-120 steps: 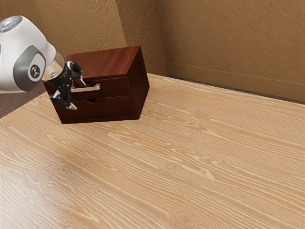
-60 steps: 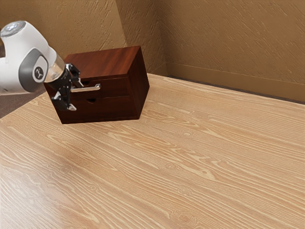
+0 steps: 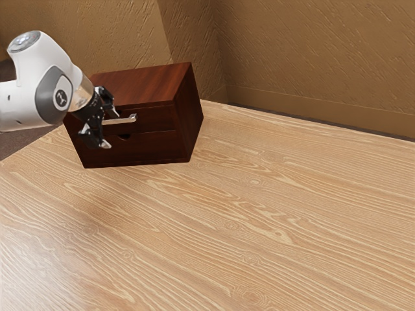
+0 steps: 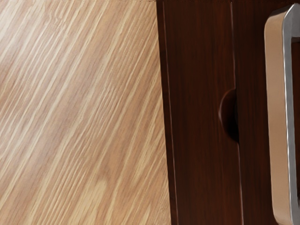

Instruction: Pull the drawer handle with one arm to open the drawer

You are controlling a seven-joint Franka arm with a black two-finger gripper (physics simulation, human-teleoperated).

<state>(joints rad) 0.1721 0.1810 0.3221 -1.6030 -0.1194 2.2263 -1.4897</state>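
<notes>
Setting: tan rough-plastered walls point(image 3: 311, 45) meet in a corner behind a broad light-grained wooden table point(image 3: 259, 214).
Jaws: the black two-finger gripper point(image 3: 104, 122) stands spread wide, one finger above the handle's line and one below it. It grips nothing that can be made out.
Key relation: the brushed-metal bar handle point(image 3: 123, 119) lies with its long axis level along the drawer front. Its end toward the exterior view's left sits in the gap between the fingers, and the rest runs on toward that view's right. Whether either finger touches the bar cannot be told.
Wrist view: the handle point(image 4: 281, 117) shows as a pale rounded bar standing just off the dark wood, close under the hand.
Drawer: the upper dark-red wooden drawer front point(image 3: 152, 118) looks flush with the cabinet, so the pull appears not yet begun.
Cabinet: the dark mahogany two-drawer box point(image 3: 149, 84) sits by the table's far edge, toward the exterior view's left. A half-round finger notch point(image 4: 229, 115) marks its lower drawer.
Arm: the white and grey jointed arm point(image 3: 39, 91) reaches in from the exterior view's upper left, its wrist angled down toward the cabinet's front.
Next move, as a judgement: close across the bar's thin section, then draw straight out from the front, toward the table's near edge.
</notes>
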